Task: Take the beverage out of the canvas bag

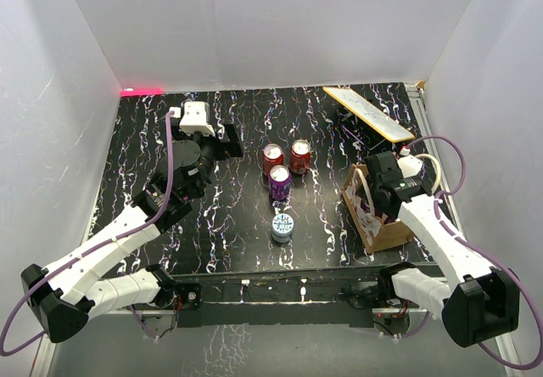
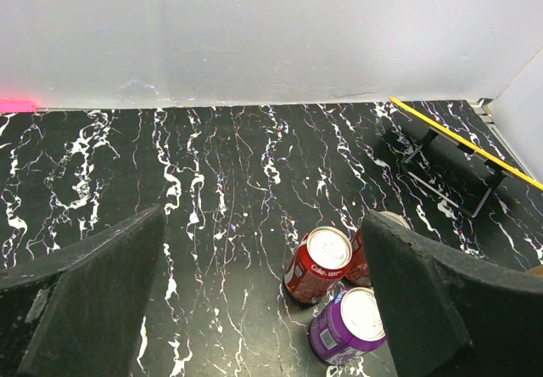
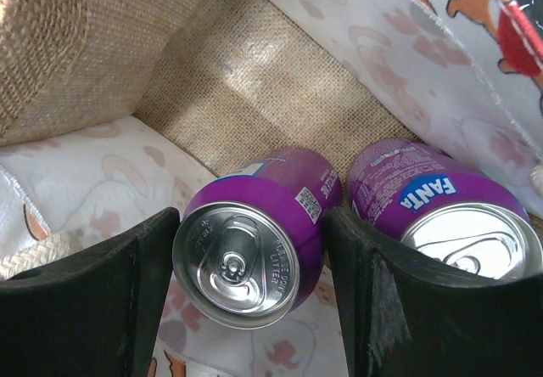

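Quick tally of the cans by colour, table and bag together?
Purple cans: 3 (1 on the table, 2 in the canvas bag)
Red cans: 2
Pale blue can: 1
Total: 6

Soft, even light from overhead washes the white walls (image 1: 280, 29) and leaves only faint shadows on the black marbled table (image 1: 237, 224); a pink glow (image 1: 142, 91) flares at the back left corner. Inside the canvas bag (image 3: 254, 97) the light dims, yet the purple can (image 3: 254, 241) is sharp, its lid glinting.
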### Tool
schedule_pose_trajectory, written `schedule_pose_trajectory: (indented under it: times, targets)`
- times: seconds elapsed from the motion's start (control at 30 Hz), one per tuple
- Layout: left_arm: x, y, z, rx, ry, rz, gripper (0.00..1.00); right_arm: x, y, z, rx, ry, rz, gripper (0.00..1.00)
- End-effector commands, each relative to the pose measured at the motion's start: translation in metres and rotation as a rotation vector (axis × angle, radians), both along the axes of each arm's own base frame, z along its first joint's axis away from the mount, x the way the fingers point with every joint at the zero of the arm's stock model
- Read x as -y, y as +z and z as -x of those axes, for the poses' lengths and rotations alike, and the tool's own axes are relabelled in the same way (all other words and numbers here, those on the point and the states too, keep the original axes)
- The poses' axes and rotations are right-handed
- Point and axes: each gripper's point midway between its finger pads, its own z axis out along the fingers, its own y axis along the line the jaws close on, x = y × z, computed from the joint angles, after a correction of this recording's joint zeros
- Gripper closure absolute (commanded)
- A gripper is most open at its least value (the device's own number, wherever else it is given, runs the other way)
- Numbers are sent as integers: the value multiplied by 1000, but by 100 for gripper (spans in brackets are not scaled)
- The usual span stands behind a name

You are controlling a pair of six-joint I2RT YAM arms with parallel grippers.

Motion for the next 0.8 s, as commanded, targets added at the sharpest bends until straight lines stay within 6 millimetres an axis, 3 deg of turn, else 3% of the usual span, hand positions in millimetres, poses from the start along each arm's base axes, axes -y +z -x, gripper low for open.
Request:
schedule_pose_trajectory:
  times: [0.0,0.33,0.57,0.77]
  targets:
    - [-2,18,3,35,3,33,3,-6,-16,-1,-27,-5,-22,31]
    - [-2,17,2,34,3,32,3,2,-20,8,-50,-37,9,31]
    - [-2,18,3,35,3,33,3,2,-19,9,-48,-31,5,19]
    - [-3,19,3,38,3,36,3,2,-17,8,-39,-34,5,28]
